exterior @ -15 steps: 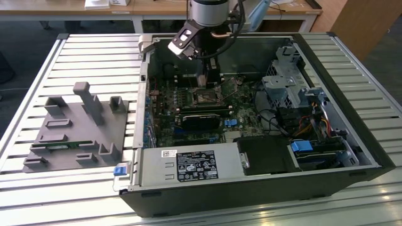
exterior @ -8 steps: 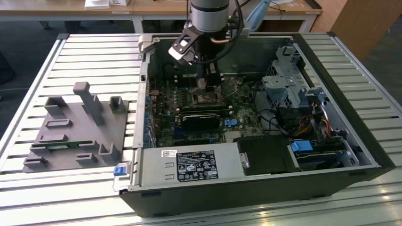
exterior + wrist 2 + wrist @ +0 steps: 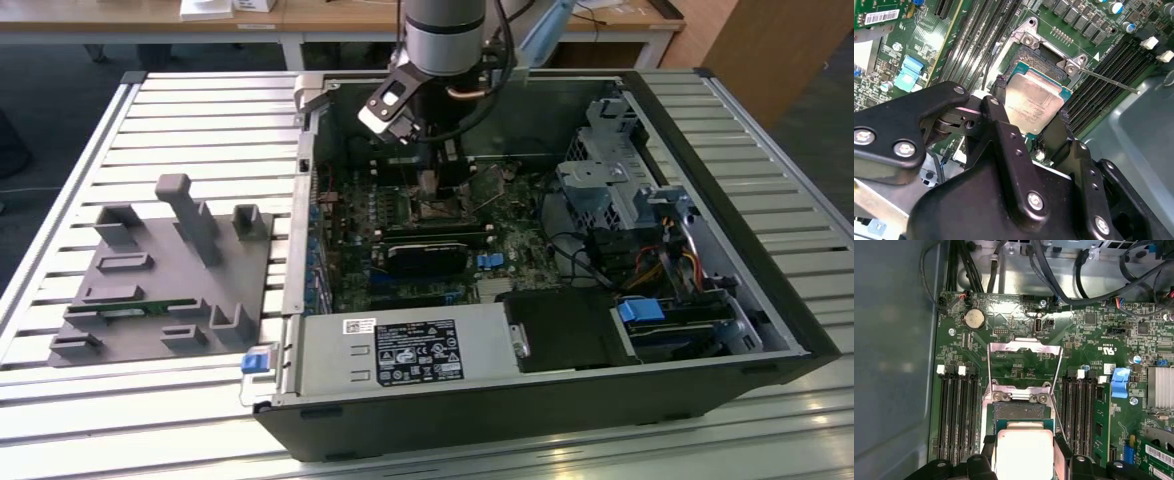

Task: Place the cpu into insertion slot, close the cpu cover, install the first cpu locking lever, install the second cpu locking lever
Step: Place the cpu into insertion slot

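Black fingers (image 3: pixel 1002 117) stand narrow, pinched on two opposite edges of the cpu (image 3: pixel 1036 100), whose dull grey top shows between them in both wrist views. Gripping by the rim likely keeps the chip level and leaves its underside free to meet the contacts. The cpu is at the insertion slot (image 3: pixel 1019 412), square to its frame, either just above it or resting in it; I cannot tell whether it is fully seated. The cpu cover (image 3: pixel 1024 346) stands tilted up on its hinge, a silvery frame with the green board (image 3: pixel 1004 310) visible through its window, so the slot lies open for the chip. One thin locking lever (image 3: pixel 1106 80) juts out sideways, unlatched and apart from the fingers. The slot lies near the middle of the board, inside the open computer case (image 3: pixel 747 300), which lies on its side on the slatted desk (image 3: pixel 200 110). A grey parts fixture (image 3: pixel 160 270) rests just beside the case, toward the desk's edge at the exterior view's left.
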`<state>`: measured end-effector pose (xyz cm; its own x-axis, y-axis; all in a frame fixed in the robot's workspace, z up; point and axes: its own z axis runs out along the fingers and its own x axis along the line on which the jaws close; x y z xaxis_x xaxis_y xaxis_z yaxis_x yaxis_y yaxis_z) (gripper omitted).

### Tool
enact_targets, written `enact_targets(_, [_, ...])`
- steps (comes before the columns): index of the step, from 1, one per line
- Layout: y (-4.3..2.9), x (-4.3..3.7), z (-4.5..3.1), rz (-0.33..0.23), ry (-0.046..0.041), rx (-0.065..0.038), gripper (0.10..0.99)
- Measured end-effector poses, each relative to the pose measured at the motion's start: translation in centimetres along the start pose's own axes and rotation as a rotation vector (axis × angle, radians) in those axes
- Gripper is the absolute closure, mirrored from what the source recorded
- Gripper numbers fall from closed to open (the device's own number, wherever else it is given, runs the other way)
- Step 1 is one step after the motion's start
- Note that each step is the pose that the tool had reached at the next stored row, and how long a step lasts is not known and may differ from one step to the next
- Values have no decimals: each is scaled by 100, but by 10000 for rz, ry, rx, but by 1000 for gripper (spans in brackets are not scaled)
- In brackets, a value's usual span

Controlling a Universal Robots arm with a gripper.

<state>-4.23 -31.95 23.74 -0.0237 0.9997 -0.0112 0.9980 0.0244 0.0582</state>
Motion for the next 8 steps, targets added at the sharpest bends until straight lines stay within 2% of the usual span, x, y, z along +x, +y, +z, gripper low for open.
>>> enact_targets(8, [-7, 2, 124, 27, -1, 1, 545])
